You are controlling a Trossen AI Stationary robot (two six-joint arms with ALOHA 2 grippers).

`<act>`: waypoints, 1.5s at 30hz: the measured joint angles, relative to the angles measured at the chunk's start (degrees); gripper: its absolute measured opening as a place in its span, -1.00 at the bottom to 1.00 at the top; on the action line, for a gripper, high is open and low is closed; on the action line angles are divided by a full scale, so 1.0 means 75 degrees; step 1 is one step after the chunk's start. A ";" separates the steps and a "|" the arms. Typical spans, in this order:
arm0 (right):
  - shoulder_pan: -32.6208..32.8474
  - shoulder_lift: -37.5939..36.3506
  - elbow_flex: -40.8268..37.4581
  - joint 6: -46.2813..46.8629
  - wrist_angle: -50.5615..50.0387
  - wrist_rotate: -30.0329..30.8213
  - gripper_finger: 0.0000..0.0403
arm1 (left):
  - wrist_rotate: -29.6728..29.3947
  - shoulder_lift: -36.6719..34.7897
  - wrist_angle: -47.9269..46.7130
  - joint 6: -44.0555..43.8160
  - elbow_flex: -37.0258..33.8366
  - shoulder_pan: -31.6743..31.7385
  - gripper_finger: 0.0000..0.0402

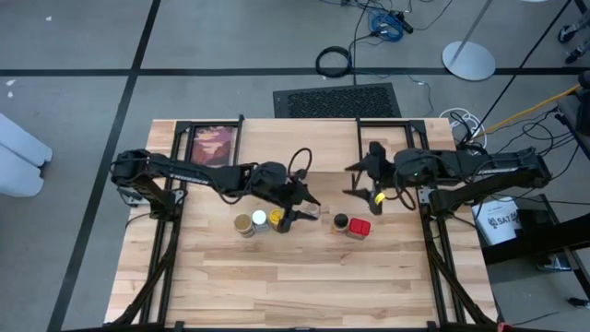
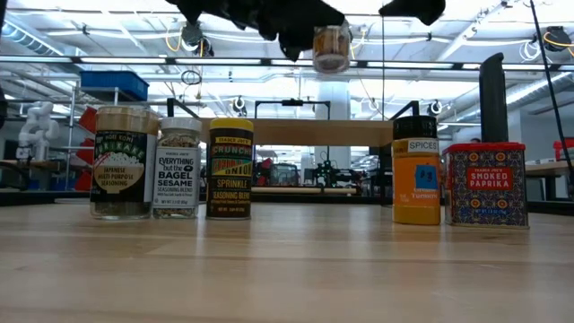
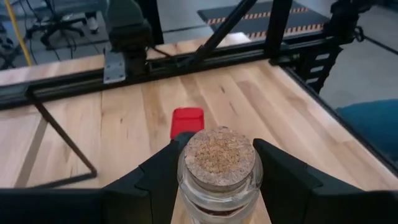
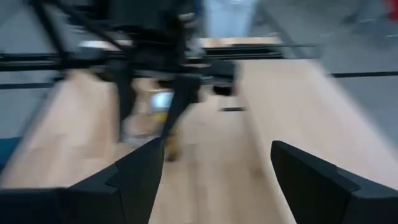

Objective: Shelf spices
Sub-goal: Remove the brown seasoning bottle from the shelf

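The left gripper [image 1: 312,208] hung above the middle of the table [image 1: 304,286], its two fingers [image 3: 155,177] clamped on the sides of a small glass jar [image 3: 219,180] with a cork stopper. Seen level with the tabletop, that glass jar rode high in the air, well clear of the wood and above the shelf [image 2: 300,132], a narrow light plank on thin black legs standing farther back.

The right gripper [image 1: 361,171] was moving over the rear right part of the table with its fingers spread wide and nothing between them.

Five spices stood in a row on the tabletop in front of the shelf. From the left as the level view showed them: a green-labelled jar [image 2: 124,163], a bagel seasoning jar [image 2: 178,169], a yellow-lidded jar [image 2: 230,169], then, well apart, an orange jar [image 2: 416,170] with a dark lid and, just beside it, a red paprika tin [image 2: 485,185].

A reddish picture [image 1: 214,145] in a black frame lay flat at the rear left of the table.
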 joint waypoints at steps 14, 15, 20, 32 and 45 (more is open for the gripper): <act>0.0420 0.0499 -0.0310 0.0358 0.0341 -0.1407 0.41 | 0.0419 -0.0026 0.0057 0.0204 0.0727 -0.0242 -0.04; 0.0423 0.0555 -0.0332 0.0344 0.0432 -0.1404 0.41 | 0.0467 -0.0026 0.0074 0.0209 0.0763 -0.0241 -0.04; 0.0411 0.0760 -0.0329 0.0494 0.0876 -0.1562 0.41 | 0.0478 -0.0026 0.0057 0.0275 0.0866 -0.0239 -0.04; 0.0338 0.1095 -0.0329 0.0886 0.1453 -0.2189 0.41 | 0.0539 -0.0026 0.0070 0.0602 0.0890 -0.0274 -0.04; 0.0238 0.1620 -0.0329 0.0712 0.2055 -0.2774 0.41 | 0.0542 -0.0026 0.0082 0.0829 0.0889 -0.0290 -0.04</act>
